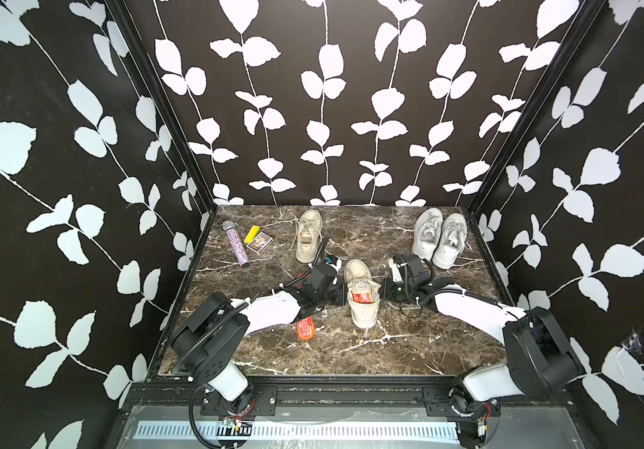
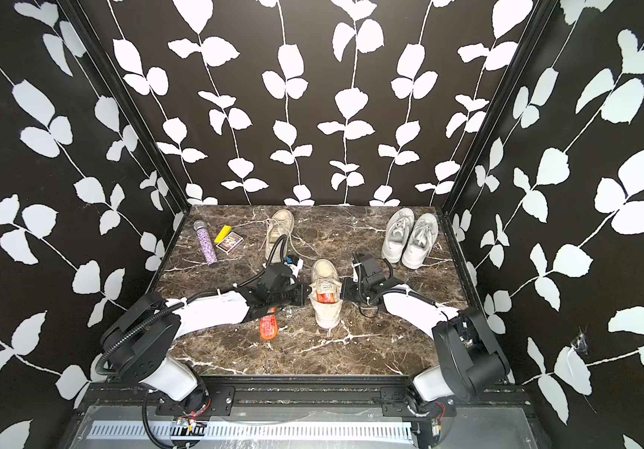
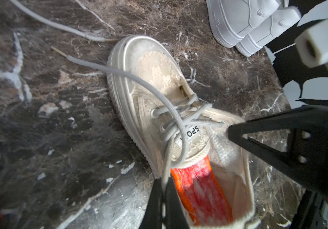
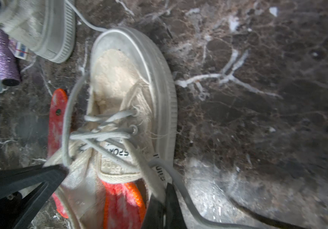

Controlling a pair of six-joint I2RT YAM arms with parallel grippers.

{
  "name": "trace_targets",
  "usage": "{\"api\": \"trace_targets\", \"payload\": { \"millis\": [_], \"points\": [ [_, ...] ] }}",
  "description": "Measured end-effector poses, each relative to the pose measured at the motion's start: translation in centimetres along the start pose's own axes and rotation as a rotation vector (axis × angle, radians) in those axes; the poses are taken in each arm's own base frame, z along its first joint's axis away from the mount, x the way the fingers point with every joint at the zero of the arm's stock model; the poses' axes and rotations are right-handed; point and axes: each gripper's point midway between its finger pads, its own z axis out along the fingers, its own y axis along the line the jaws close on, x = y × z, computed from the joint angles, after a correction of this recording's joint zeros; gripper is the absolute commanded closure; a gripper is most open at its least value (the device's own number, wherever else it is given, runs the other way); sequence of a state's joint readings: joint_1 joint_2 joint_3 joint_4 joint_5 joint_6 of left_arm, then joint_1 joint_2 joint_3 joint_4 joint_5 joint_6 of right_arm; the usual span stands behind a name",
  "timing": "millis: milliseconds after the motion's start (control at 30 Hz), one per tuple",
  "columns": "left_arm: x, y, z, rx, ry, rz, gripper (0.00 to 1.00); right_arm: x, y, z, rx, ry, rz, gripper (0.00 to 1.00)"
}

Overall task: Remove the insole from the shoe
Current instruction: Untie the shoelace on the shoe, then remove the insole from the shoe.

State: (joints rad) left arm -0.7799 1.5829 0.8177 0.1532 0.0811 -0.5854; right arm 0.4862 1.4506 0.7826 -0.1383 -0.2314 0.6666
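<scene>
- L claw [image 3: 163,185] clamped on shoe [image 1: 356,272] collar, one side.
- R claw [image 4: 164,191] clamped on opp. side.
- Orange insole [image 1: 363,298] sits inside shoe; 2nd insole [image 1: 306,329] lies on desk [image 1: 409,342] nearby.

A white tongue label [image 4: 117,152] on the cream sneaker [image 4: 131,79] bears black capitals: "SPOR" shows in the right wrist view, "SPO" in the left wrist view, laces covering the rest. Black letters on a white strip [image 4: 159,170] beside it are too blurred to read.
</scene>
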Motion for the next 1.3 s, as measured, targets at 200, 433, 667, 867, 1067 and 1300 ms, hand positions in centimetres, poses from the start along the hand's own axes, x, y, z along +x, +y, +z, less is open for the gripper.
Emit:
{"api": "trace_targets", "payload": {
  "millis": [200, 433, 667, 867, 1067, 1300],
  "points": [
    [-1.8, 0.9, -0.6, -0.071, 0.013, 0.081, 0.64, -0.6, 0.7, 0.1, -0.034, -0.021, -0.025, 1.00],
    [-4.0, -0.9, -3.1, -0.113, -0.006, 0.248, 0.51, -0.6, 2.0, 0.4, -0.084, -0.022, -0.043, 1.00],
    [-4.0, -10.0, -2.9, 0.095, -0.028, 0.427, 0.57, -0.6, 2.2, 0.3, -0.101, -0.036, -0.034, 1.00],
    [-1.3, -9.1, 0.9, 0.115, 0.070, 0.430, 0.57, -0.2, 2.1, -0.1, -0.113, -0.046, -0.031, 1.00],
    [0.4, -8.4, 3.3, 0.118, 0.135, 0.421, 0.58, -0.1, 2.1, -0.3, -0.118, -0.050, -0.025, 1.00],
    [0.3, -6.7, 3.8, 0.020, 0.148, 0.469, 0.53, -0.2, 2.0, -0.6, -0.110, -0.060, -0.027, 1.00]
  ]
}}
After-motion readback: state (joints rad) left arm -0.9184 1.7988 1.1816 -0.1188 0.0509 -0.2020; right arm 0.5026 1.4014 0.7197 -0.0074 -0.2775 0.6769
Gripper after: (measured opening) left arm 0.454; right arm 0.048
